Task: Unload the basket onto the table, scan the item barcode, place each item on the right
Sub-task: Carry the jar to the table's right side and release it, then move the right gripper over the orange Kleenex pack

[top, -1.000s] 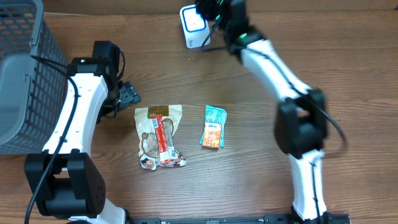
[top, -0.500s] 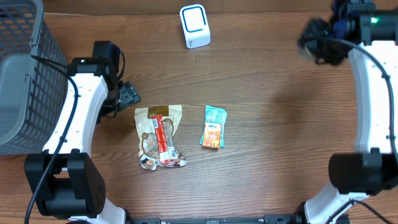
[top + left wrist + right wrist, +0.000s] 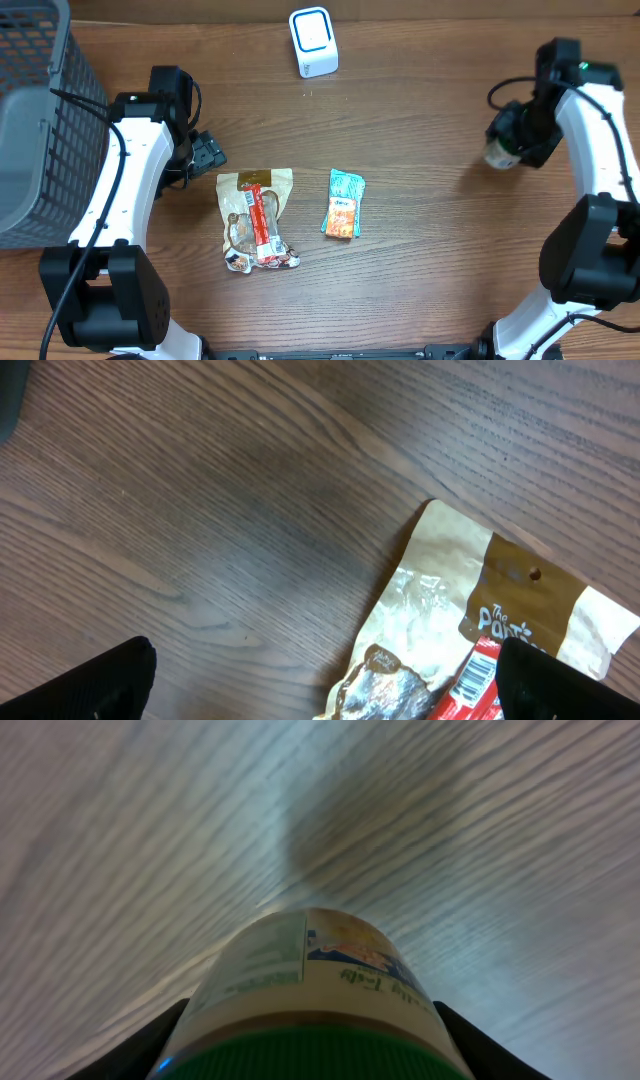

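My right gripper (image 3: 515, 135) is shut on a bottle (image 3: 497, 153) with a green cap and a printed label, at the right side of the table. In the right wrist view the bottle (image 3: 310, 985) fills the space between both fingers, over bare wood. The white scanner (image 3: 313, 42) with a blue face stands at the far edge, well left of the bottle. My left gripper (image 3: 205, 155) is open just up and left of a brown snack bag (image 3: 257, 218). In the left wrist view, the bag (image 3: 470, 630) lies toward the right finger and the gripper (image 3: 325, 685) holds nothing.
A teal and orange packet (image 3: 343, 203) lies beside the snack bag at the middle of the table. A grey wire basket (image 3: 30, 120) stands at the left edge. Wooden tabletop (image 3: 420, 260) lies between the packet and the right arm.
My right arm has swung from the scanner at the far edge over to the right side and then nearer, carrying the bottle. The left arm has stayed put.
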`<state>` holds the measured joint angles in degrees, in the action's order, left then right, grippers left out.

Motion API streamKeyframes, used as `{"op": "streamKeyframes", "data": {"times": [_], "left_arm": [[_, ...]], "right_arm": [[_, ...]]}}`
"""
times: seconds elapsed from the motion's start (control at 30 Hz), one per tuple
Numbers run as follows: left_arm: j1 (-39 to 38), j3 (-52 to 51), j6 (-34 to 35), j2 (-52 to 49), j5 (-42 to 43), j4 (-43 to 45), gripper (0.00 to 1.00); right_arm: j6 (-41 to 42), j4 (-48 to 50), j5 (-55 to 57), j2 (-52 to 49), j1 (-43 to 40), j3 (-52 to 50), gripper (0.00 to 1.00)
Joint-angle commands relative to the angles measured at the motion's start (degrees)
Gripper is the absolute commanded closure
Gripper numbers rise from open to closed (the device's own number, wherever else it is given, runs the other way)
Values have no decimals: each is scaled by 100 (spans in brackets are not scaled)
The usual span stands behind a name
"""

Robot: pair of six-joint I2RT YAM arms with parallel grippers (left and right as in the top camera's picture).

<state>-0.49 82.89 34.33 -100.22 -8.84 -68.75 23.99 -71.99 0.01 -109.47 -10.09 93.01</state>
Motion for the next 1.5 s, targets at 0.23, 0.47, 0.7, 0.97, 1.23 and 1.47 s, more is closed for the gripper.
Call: {"op": "streamKeyframes", "data": {"times": [0.23, 0.47, 0.7, 0.97, 1.23, 1.47], "left_arm": [[11, 79, 15, 22, -31, 2, 0], [9, 79, 15, 22, -31, 2, 0], [9, 81, 15, 22, -31, 2, 1], [9, 79, 15, 22, -31, 2, 0], [9, 79, 15, 22, -31, 2, 0], [9, 79, 15, 22, -31, 2, 0]], "right_arm": [[7, 1274, -13, 90, 4, -1309, 58], [7, 1491, -13, 90, 4, -1561, 0], [7, 1486, -15, 92, 4, -1526, 0], [-7, 302, -22, 144, 33, 20, 0], [-299, -1139, -1147, 144, 404, 1543, 3], [-299, -1167, -1517, 131, 1373, 1115, 32]]}}
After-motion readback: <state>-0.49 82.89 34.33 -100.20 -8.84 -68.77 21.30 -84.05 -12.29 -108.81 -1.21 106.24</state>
